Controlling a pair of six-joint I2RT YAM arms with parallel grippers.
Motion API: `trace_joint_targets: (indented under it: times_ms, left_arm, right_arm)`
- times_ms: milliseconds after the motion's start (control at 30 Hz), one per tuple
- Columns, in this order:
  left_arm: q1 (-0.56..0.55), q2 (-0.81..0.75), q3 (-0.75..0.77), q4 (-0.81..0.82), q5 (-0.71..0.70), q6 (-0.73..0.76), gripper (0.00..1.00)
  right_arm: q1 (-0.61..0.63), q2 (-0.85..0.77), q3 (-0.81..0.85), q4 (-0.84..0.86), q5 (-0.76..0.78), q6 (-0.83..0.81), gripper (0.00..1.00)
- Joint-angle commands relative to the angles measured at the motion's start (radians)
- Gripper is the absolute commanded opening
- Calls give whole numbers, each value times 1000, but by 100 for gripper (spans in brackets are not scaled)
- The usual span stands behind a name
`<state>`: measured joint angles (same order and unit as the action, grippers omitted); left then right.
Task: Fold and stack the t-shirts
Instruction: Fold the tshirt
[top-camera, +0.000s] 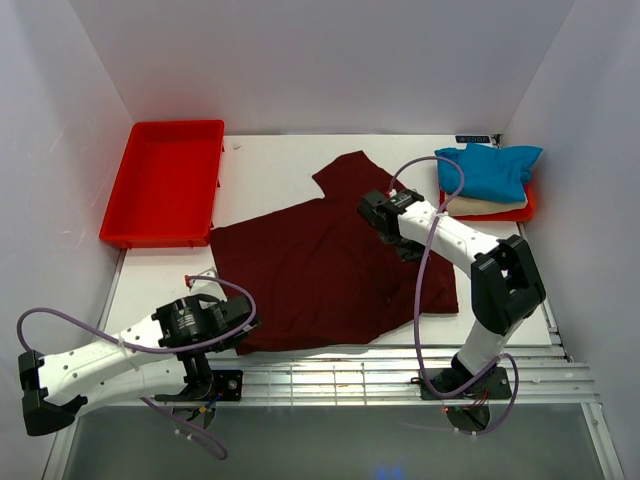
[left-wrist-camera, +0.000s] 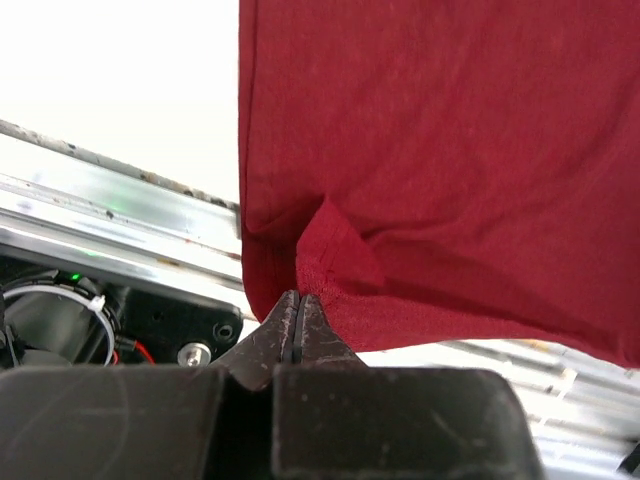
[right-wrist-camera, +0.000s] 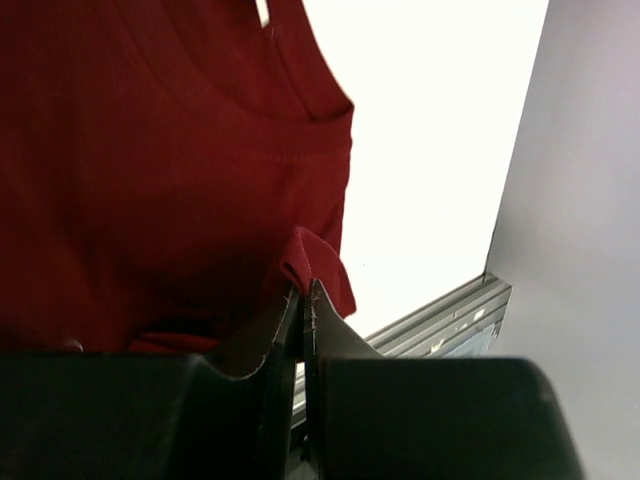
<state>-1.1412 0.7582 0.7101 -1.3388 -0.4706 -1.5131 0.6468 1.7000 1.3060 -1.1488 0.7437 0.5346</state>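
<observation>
Setting: white table (top-camera: 270, 165) boxed in by plain white walls (top-camera: 320, 60) on the left, far and right sides.
T-shirts, count: three.
Maroon t-shirt (top-camera: 330, 270): the largest, spread open and mostly flat across the middle of the table, one sleeve pointing to the far side, its near hem lying along the near table edge.
Blue t-shirt (top-camera: 490, 170): folded, far right corner, top of a small pile.
Cream t-shirt (top-camera: 488, 206): folded, directly under the blue one, only its near edge showing.
Grippers, count: two, one on each arm.
Left gripper (left-wrist-camera: 300, 305): at the near left corner of the maroon t-shirt, fingertips pressed together with a pinch of the hem between them; the cloth puckers into a small ridge just above the tips.
Right gripper (right-wrist-camera: 305, 293): over the far right part of the maroon t-shirt, jaws closed to a thin slit on a small raised fold of its cloth.
Red trays, count: two.
Left tray (top-camera: 120, 190): large, far left corner, apart from the maroon cloth.
Right tray (top-camera: 520, 214): far right, beneath the blue and cream pile, only its rim showing.
Rail (top-camera: 350, 375): slatted metal strip along the near table edge, between the two arm bases.
</observation>
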Motion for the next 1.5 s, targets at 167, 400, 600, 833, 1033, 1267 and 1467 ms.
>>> trace_joint_targets:
  times_ms: [167,400,600,833,1033,1267,1467]
  left_arm:
    - [69,-60,2,-65,-43,-154,0]
    - [100,-71,3,-65,-33,-142,0]
    - [118,-79,8,-66,-30,-134,0]
    - [130,-79,0,-66,-28,-141,0]
    - [133,-68,0,-65,-26,-136,0]
    - [139,-68,-9,-66,-19,-141,0]
    - [149,-56,-5,-66,-28,-144,0]
  right_arm:
    - [-58,84,116,107,68,-126,8]
    - [-90,148,186,146,75,-192,8]
    - [-121,168,243,149,86,-231,8]
    - [-159,217,311,164,89,-281,8]
    - [-179,305,394,179,91,-332,8]
    - [-188,378,472,201,88,-375,8]
    - [-190,409,510,201,85,-378,8]
